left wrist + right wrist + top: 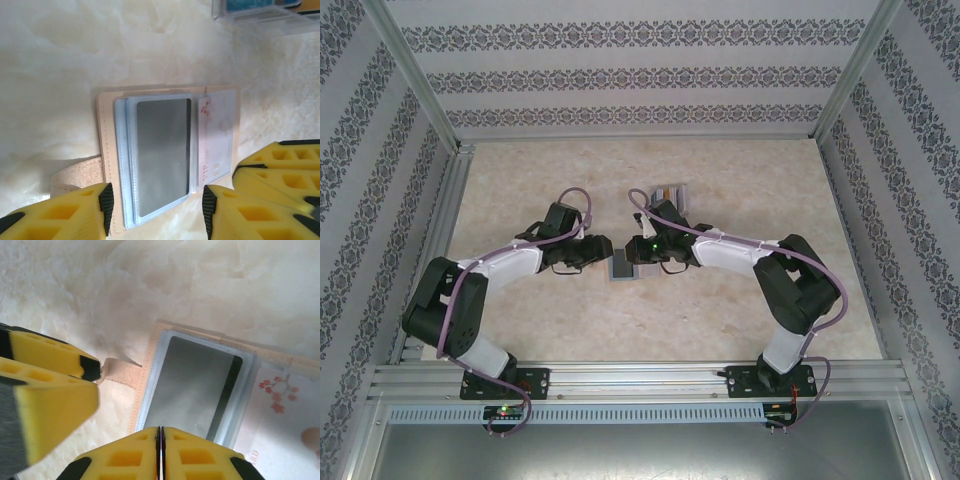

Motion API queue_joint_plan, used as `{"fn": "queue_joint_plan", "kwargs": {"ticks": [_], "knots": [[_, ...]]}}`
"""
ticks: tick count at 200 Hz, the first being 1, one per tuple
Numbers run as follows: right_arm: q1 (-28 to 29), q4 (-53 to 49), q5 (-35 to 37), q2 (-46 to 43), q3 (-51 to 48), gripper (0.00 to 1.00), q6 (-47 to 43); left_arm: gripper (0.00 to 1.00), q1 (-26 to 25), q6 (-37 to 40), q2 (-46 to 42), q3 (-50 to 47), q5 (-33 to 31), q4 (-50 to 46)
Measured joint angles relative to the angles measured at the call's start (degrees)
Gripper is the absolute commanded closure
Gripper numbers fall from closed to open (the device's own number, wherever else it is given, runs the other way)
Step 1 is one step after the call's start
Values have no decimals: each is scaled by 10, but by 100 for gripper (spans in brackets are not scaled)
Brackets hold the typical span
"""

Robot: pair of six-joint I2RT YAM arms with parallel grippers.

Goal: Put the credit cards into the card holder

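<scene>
Left hand (157,209) over card holder (107,131), tray (260,17) beyond

This is a robotics lab test cell, not a lived-in room. It is a boxed enclosure of bare aluminium frame posts (415,85), closed on three sides by patterned wall panels (640,75) around a marble-look desk (750,190). The left arm (470,290) and right arm (790,285) are bolted side by side to a slotted aluminium rail (640,378) along the desk's near edge.
</scene>
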Motion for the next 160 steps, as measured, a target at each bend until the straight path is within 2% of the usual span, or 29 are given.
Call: {"fn": "queue_joint_plan", "kwargs": {"ticks": [26,40,80,114,160], "knots": [[-4,0,0,0,-19,85,0,42,0,13,-11,18,-29,-44],[-5,0,0,0,-26,85,0,32,0,21,-11,23,-47,-68],[-5,1,0,0,-29,85,0,32,2,36,-1,26,-77,-117],[-5,1,0,0,-29,85,0,44,3,43,45,39,-68,-120],[-5,3,0,0,-35,84,0,78,3,38,81,41,-28,-96]]}}
